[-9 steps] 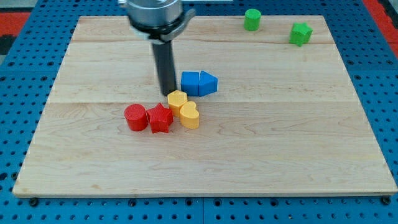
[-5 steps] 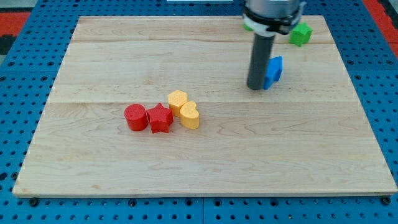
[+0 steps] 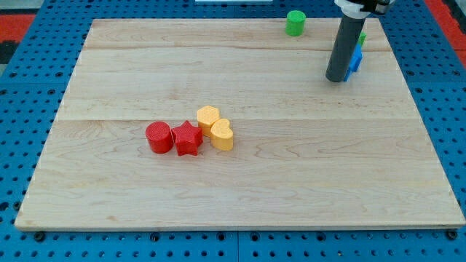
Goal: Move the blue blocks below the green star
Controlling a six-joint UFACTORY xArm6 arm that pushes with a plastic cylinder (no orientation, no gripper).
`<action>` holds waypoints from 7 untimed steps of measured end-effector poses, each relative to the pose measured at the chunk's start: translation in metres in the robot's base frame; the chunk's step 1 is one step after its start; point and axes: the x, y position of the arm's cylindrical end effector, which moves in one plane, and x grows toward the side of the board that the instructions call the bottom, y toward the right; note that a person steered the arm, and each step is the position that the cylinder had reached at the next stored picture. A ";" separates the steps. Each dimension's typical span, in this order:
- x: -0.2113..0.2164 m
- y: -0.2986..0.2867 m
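My tip [image 3: 336, 78] rests on the board near the view's top right. Right behind the rod, on its right side, a sliver of blue block [image 3: 356, 60] shows; most of the blue is hidden by the rod, so I cannot make out its shape or whether it is one or two blocks. Just above it a small bit of the green star [image 3: 362, 37] shows past the rod; the rest is hidden. The tip touches or nearly touches the blue on its left.
A green cylinder [image 3: 295, 22] stands at the view's top edge. In the middle left lie a red cylinder [image 3: 158, 137], a red star [image 3: 187, 138], a yellow hexagon [image 3: 208, 117] and a yellow heart [image 3: 222, 135], bunched together.
My rod has swept from the board's middle to the top right, pushing the blue blocks right and up to just below the green star. The red and yellow blocks have not moved.
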 end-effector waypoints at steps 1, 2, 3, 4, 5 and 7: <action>0.001 -0.001; -0.031 -0.061; -0.116 -0.103; -0.156 -0.148; -0.158 -0.149; -0.158 -0.040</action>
